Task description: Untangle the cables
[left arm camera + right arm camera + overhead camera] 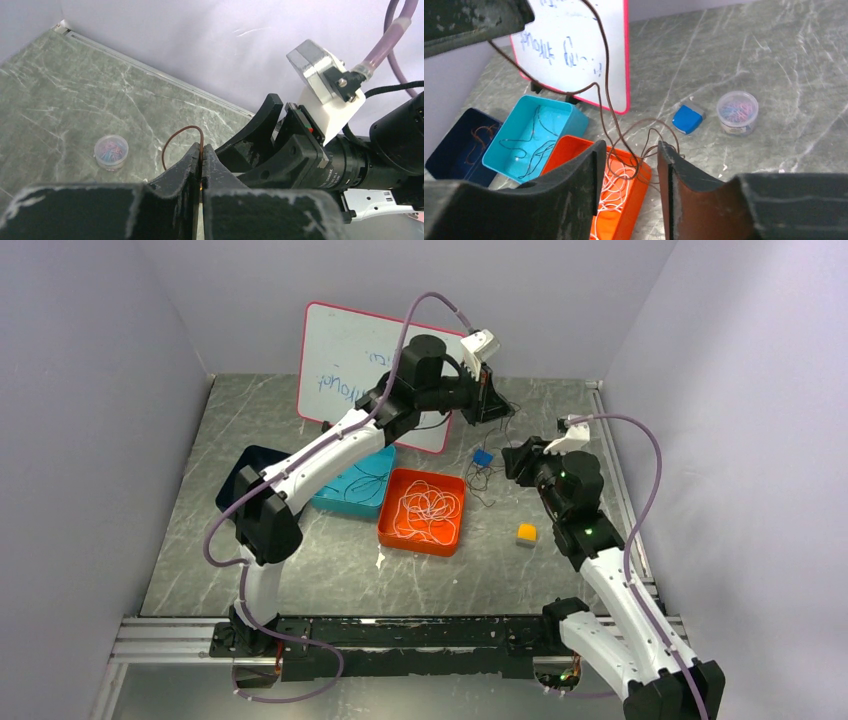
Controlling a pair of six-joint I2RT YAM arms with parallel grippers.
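My left gripper [487,390] is raised at the back right and is shut on a thin brown cable [182,131], which loops out above its closed jaws [202,150]. The cable hangs down [606,65] to loose curls on the table by the orange tray's corner. My right gripper [631,152] is open, with its fingers either side of those brown curls and not touching them; it also shows in the top view [515,458]. White cables [430,505] lie in the orange tray [388,525]. Black cables [531,145] lie in the teal tray [335,502]. A reddish cable [479,135] lies in the dark blue tray [235,480].
A pink-framed whiteboard [350,360] stands at the back. A small blue block [483,457], a round jar of coloured clips [737,112] and a yellow cube [526,534] sit on the table on the right. Walls close in on three sides.
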